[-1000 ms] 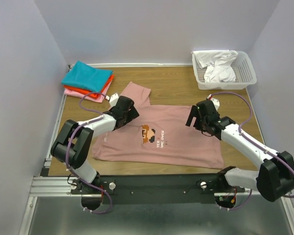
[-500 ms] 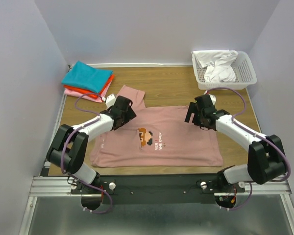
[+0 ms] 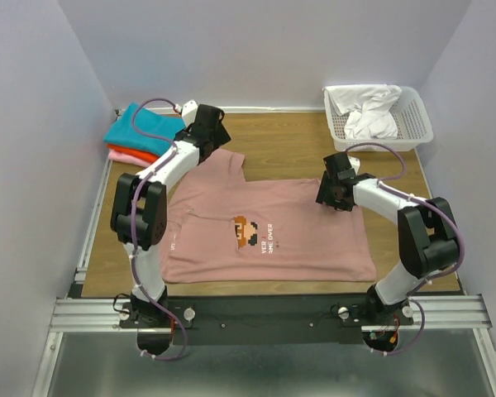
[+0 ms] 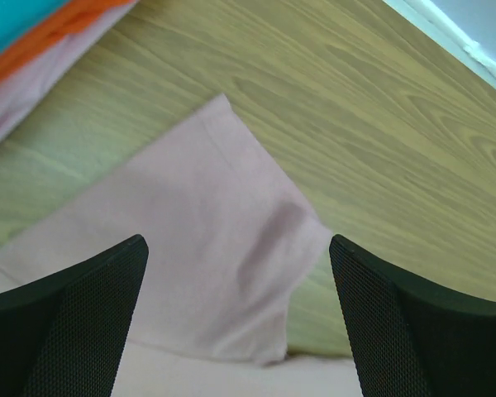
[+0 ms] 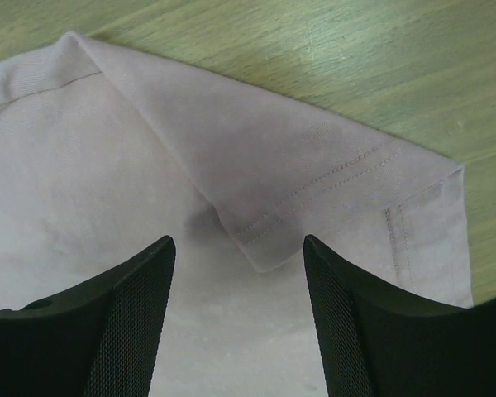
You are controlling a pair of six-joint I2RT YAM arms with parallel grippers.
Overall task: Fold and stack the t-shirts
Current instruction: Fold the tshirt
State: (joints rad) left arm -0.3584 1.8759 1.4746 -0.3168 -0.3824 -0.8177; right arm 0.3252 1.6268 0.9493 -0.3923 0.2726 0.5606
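Note:
The large dusty-pink t-shirt (image 3: pixel 264 236) lies spread flat on the wooden table, print facing up. My left gripper (image 3: pixel 208 142) is open and empty well above its far left sleeve (image 3: pixel 221 163). That sleeve (image 4: pixel 215 248) shows between the left fingers (image 4: pixel 66 314). My right gripper (image 3: pixel 330 197) is open and empty over the shirt's right sleeve, which is folded inward onto the body, with its hemmed corner (image 5: pixel 269 240) between the fingers (image 5: pixel 364 331). The folded teal shirt (image 3: pixel 145 128) tops a stack on orange-red and pink ones (image 3: pixel 136 157) at the back left.
A white mesh basket (image 3: pixel 413 124) holding white cloth stands at the back right. The folded stack's edge (image 4: pixel 33 50) lies close to the left gripper. The back wall and side walls enclose the table.
My left gripper has moved away from the shirt's left shoulder toward the back, to the far left sleeve. My right gripper has shifted slightly back to the right sleeve. The shirt has flattened a little.

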